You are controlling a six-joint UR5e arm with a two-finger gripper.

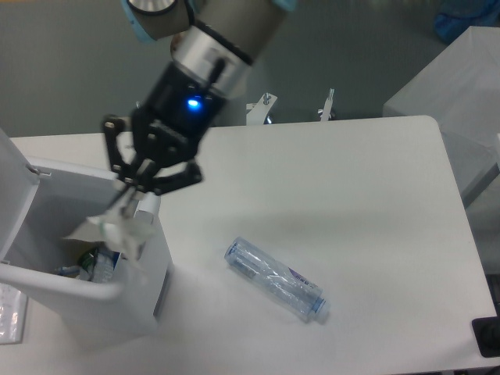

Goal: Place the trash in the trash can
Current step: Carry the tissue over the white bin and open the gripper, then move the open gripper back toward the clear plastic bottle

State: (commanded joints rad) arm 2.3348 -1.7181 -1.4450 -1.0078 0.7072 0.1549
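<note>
My gripper is shut on a crumpled white tissue wad, which hangs above the open mouth of the white trash can near its right wall. The can's lid stands open at the left, and some trash lies on its floor. A crushed clear plastic bottle with a blue-purple label lies on the white table, well to the right of the can and apart from my gripper.
The arm's base column rises behind the table's far edge. A grey box stands off the table at the right. A dark object sits at the lower right corner.
</note>
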